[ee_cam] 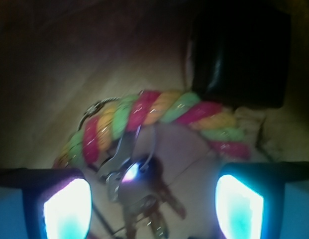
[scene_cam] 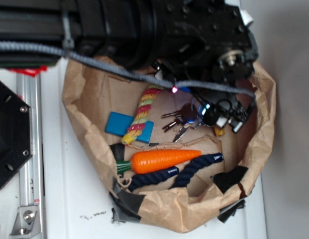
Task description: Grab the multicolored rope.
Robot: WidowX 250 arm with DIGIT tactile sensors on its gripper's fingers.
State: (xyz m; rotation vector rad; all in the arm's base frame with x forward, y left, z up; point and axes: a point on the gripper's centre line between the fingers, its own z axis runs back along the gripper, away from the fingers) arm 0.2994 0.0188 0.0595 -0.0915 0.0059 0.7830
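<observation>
Currently the claw (ee_cam: 153, 199) is spread wide and holds nothing; in the wrist view its two glowing fingertips (ee_cam: 67, 206) stand at the left and right lower corners with a clear gap between them.

Nearest to the claw, directly between and just ahead of the fingers, lies a bunch of keys (ee_cam: 137, 191). In the exterior view the same keys (scene_cam: 181, 122) sit just beside the claw (scene_cam: 221, 117), inside the crumpled brown paper bag (scene_cam: 87, 124).

Next out, beyond the keys, runs the multicolored rope (ee_cam: 154, 122), arched across the claw's line of approach. One key blade overlaps its near edge. In the exterior view the rope (scene_cam: 142, 113) passes under the claw, its lower end resting on a blue block (scene_cam: 119, 124).

Farthest from the claw are the toy carrot (scene_cam: 166, 160) and the dark navy rope (scene_cam: 194, 169), near the bag's torn rim.

Hazards, as judged:
- Closing at the present position would likely take the keys, not the rope, because the keys occupy the gap.
- Descending without advancing could trap a key against the rope and spoil the grip.
- The grey cable (scene_cam: 119, 69) draped across the bag opening could snag on the arm.
- The wrist view is dim and blurred; clearance from the bag floor cannot be judged.
</observation>
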